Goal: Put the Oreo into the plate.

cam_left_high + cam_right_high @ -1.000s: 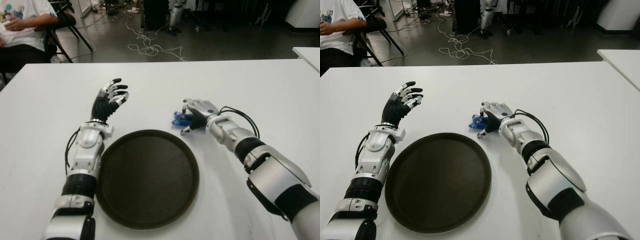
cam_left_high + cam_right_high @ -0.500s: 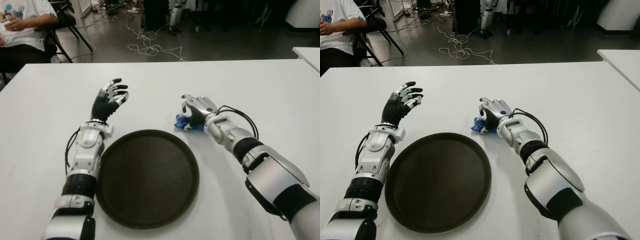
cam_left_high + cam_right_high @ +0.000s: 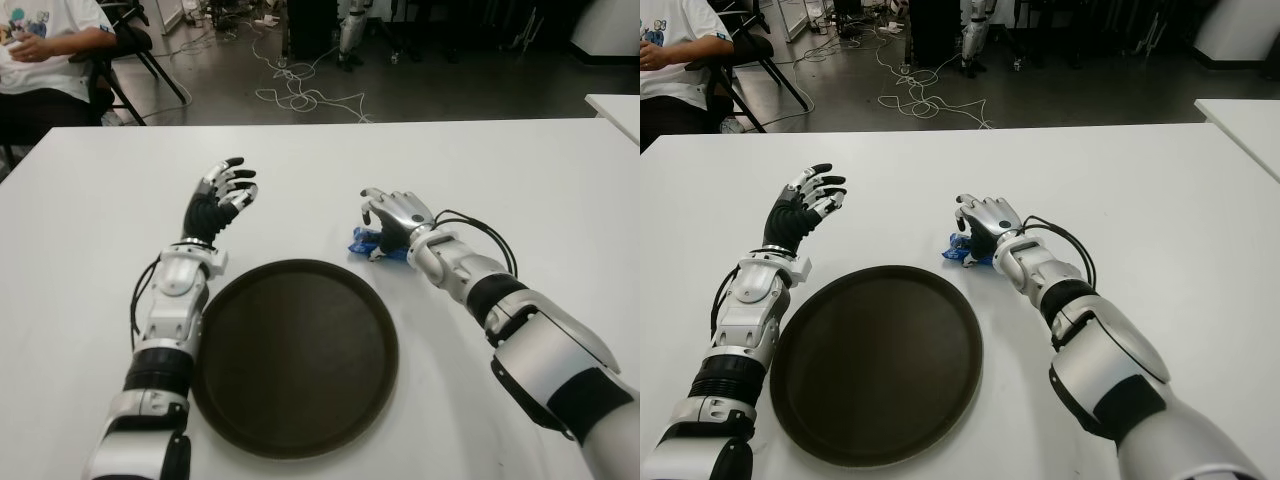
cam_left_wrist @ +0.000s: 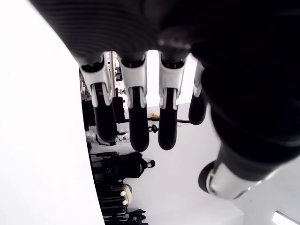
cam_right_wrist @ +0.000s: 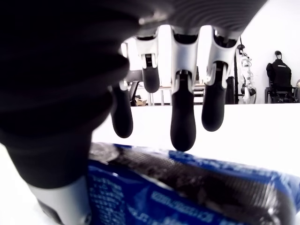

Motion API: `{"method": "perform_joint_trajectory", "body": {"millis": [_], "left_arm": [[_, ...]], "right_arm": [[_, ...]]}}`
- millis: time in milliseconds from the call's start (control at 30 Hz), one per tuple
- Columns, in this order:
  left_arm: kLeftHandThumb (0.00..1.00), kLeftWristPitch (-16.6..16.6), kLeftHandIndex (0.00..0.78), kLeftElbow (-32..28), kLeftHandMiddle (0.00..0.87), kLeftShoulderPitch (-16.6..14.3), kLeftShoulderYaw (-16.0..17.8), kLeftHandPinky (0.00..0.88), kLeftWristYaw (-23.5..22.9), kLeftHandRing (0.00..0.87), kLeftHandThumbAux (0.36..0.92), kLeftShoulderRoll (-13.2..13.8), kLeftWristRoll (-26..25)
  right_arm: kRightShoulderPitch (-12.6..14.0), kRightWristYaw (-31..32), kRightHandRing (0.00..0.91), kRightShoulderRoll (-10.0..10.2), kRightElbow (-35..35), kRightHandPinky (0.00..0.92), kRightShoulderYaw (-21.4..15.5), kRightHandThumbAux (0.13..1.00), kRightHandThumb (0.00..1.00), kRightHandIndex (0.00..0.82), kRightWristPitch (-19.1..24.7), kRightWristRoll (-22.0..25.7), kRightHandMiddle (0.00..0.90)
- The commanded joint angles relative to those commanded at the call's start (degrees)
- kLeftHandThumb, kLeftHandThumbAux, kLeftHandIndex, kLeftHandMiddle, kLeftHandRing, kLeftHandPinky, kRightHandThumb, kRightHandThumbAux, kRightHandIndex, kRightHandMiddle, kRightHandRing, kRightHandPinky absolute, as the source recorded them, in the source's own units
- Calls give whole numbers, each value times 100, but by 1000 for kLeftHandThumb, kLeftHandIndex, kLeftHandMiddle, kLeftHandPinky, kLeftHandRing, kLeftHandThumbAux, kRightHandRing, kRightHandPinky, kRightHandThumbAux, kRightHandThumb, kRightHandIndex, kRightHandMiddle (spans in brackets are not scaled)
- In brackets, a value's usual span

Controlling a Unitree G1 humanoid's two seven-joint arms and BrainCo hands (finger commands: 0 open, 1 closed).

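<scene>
Right hand (image 3: 392, 214) above blue Oreo pack (image 3: 365, 241), fingers (image 5: 182, 123) loosely extended and hanging over the wrapper, not closed on it, nothing held. Pack flat on white bench (image 3: 480, 170), just beyond far rim of plate (image 3: 295, 355), near it but outside it; touching rim or not, cannot tell. In right wrist view, blue wrapper with dark cookie print (image 5: 187, 187) directly under fingertips, small gap visible between tips and wrapper.

Left hand (image 3: 219, 196) raised over bench on left side of plate's far edge, fingers spread and relaxed, holding nothing; same in left wrist view, four fingers (image 4: 136, 117) straight with only bench and room behind.

Plate round, dark brown, bare, between the two forearms. Left forearm (image 3: 168, 330) running along plate's left rim, overlapping it in the eye view. Right forearm (image 3: 480, 285) with black cable loop (image 3: 490, 240) to right of plate, apart from it.

No object between pack and plate. Second white table corner (image 3: 615, 105) at far right. Beyond bench: grey floor with tangled white cables (image 3: 300, 95), black chair (image 3: 135, 50), seated person in white shirt (image 3: 45, 55) at far left, dark equipment legs along the back.
</scene>
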Motion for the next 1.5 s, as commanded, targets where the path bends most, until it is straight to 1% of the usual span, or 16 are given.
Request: {"method": "perform_joint_trajectory", "body": {"millis": [133, 333, 633, 733, 867, 900, 933, 967, 1000, 1033, 1067, 1100, 1133, 1200, 1333, 1500], "left_arm": [[238, 13, 199, -2, 290, 0, 1, 287, -12, 273, 738, -1, -9], [238, -23, 207, 16, 293, -4, 19, 284, -72, 274, 742, -14, -71], [255, -28, 204, 5, 288, 10, 20, 297, -65, 272, 737, -12, -85], [246, -23, 206, 1, 295, 13, 2, 294, -49, 277, 739, 7, -48], [240, -16, 207, 0, 298, 16, 6, 289, -62, 278, 738, 13, -54], [241, -12, 207, -1, 297, 18, 7, 284, -73, 276, 738, 16, -59], [242, -11, 206, -2, 294, 19, 8, 285, -81, 274, 737, 19, -63], [243, -8, 205, -9, 292, 23, 8, 285, -89, 274, 736, 21, -67], [242, -6, 203, -14, 291, 25, 7, 284, -94, 273, 735, 22, -69], [242, -2, 202, -18, 290, 27, 5, 284, -94, 272, 735, 23, -67], [235, 1, 198, -20, 288, 28, 4, 280, -93, 270, 734, 24, -65], [231, 2, 196, -20, 287, 27, 3, 278, -92, 269, 733, 25, -63], [229, 6, 195, -20, 286, 29, 1, 277, -90, 269, 733, 26, -60], [216, 19, 191, -16, 283, 26, -3, 260, -82, 261, 738, 34, -47], [207, 27, 192, -8, 284, 21, -6, 259, -71, 260, 739, 38, -35], [212, 20, 199, 16, 288, 14, -4, 276, -54, 267, 730, 26, -25]], "right_arm": [[-9, -115, 694, -23, 0, 698, -26, 844, 0, 547, -10, 18, 674], [-10, -261, 685, -43, 2, 677, -66, 829, 0, 542, -16, 50, 666], [-15, -330, 699, -61, 5, 686, -110, 839, 0, 560, -102, 70, 683], [-15, -319, 631, -73, 5, 610, -109, 847, 0, 530, -134, 54, 614], [-12, -293, 585, -79, 7, 560, -105, 840, 1, 507, -146, 39, 562], [-13, -242, 558, -84, 11, 529, -100, 822, 0, 483, -132, 35, 528], [-15, -205, 489, -86, 14, 465, -98, 777, 0, 418, -122, 33, 463], [-13, -120, 464, -94, 21, 442, -104, 761, 0, 395, -109, 43, 439], [-11, -62, 385, -100, 26, 371, -110, 710, 0, 318, -100, 51, 364], [-17, 60, 357, -99, 34, 346, -128, 691, 0, 291, -77, 75, 338], [-21, 146, 273, -97, 38, 271, -141, 648, 0, 215, -60, 92, 256], [-24, 197, 219, -95, 38, 223, -152, 619, 0, 166, -48, 100, 204], [-33, 326, 200, -97, 43, 206, -164, 609, 0, 148, -28, 112, 186], [-62, 663, 90, -100, 56, 100, -195, 574, 0, 67, 21, 142, 83], [-86, 1021, 18, -103, 47, 30, -247, 543, 0, 14, 74, 169, 17], [-111, 1492, 2, -141, 18, 13, -312, 512, 0, 2, 73, 238, 2]]}}
